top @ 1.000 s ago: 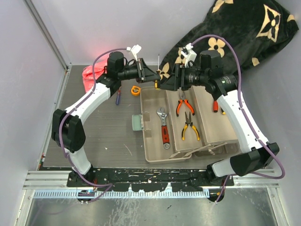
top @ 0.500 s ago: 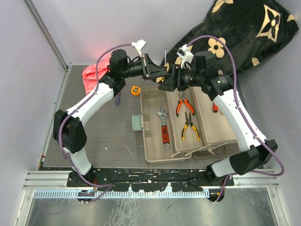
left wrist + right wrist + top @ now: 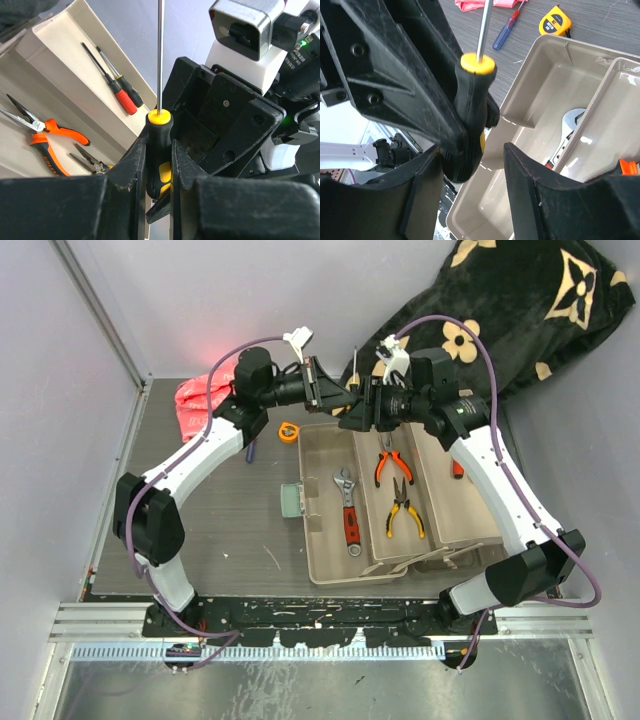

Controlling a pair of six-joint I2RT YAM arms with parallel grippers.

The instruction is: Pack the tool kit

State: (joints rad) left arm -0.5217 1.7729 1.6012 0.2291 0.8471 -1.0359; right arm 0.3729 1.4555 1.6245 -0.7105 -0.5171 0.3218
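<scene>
My left gripper [image 3: 338,398] is shut on a black-and-yellow screwdriver [image 3: 159,131], held above the toolbox's far edge with its shaft [image 3: 354,356] pointing up. My right gripper [image 3: 358,412] is open and faces the left one, its fingers either side of the same handle [image 3: 471,107], which lies against one finger. The open beige toolbox [image 3: 325,455] holds a red wrench [image 3: 348,512], orange pliers [image 3: 385,466], yellow pliers [image 3: 403,507] and two screwdrivers [image 3: 120,92]. An orange tape measure [image 3: 288,432] lies on the table by the box's far left corner.
A blue-handled screwdriver [image 3: 250,448] and a red cloth [image 3: 195,400] lie on the table at the back left. The black flower-patterned blanket [image 3: 520,310] is heaped at the back right. A small grey-green lid [image 3: 291,501] hangs on the box's left side.
My left gripper has carried the screwdriver up and to the right, toward the right gripper. The right gripper has shifted only slightly, and its fingers now bracket the handle.
</scene>
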